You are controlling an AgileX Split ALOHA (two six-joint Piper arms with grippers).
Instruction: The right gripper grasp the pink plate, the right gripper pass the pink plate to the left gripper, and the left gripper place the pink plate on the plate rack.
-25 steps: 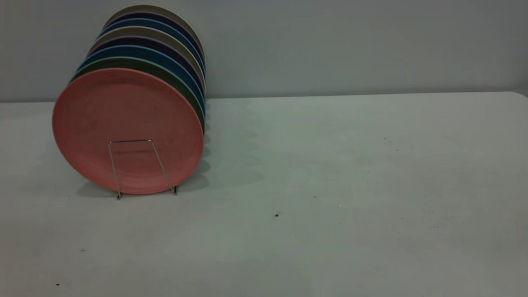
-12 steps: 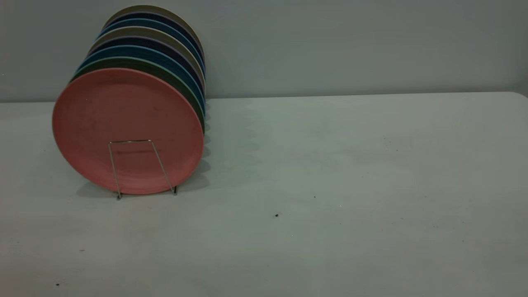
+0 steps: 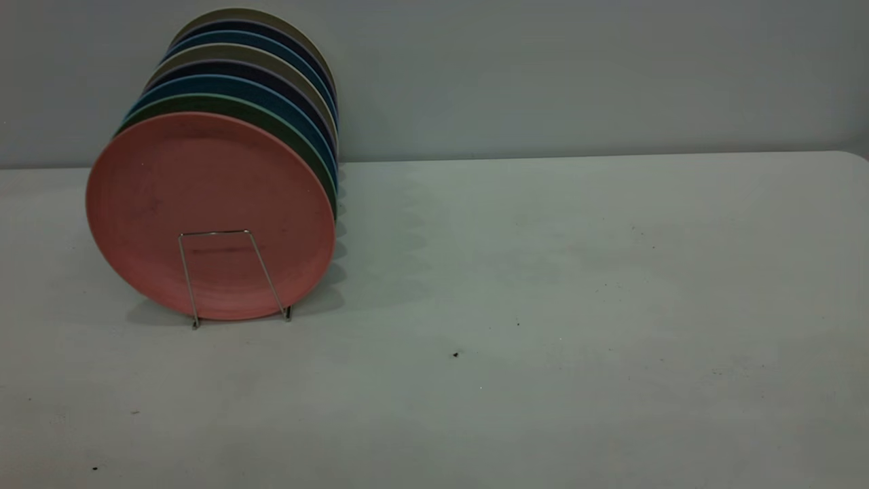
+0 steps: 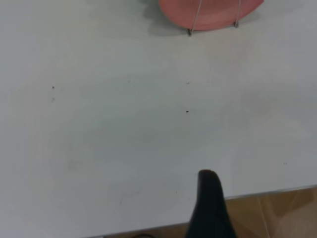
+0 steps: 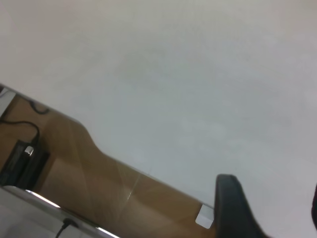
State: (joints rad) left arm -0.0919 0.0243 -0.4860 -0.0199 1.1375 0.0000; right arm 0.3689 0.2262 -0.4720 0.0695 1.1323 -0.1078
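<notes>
Toward the far left corner of the tabletop (image 3: 543, 272), the pink plate (image 3: 210, 204) stands on edge at the front of the plate rack (image 3: 231, 272), held behind the foremost wire loop, with a row of green, blue, dark and beige plates (image 3: 299, 102) close behind it.

Handling, as judged: the plate looks light, stiff and matte, unlikely to slip or break. The upper rim is the accessible hold, since the wire loop crosses its lower face.

Left end effector (image 4: 210, 208): one black finger shows near the tabletop's near edge, well apart from the plate; spread or pressed together cannot be told. Right end effector (image 5: 267, 208): two dark fingers visibly spread, holding nothing, over the tabletop edge.
</notes>
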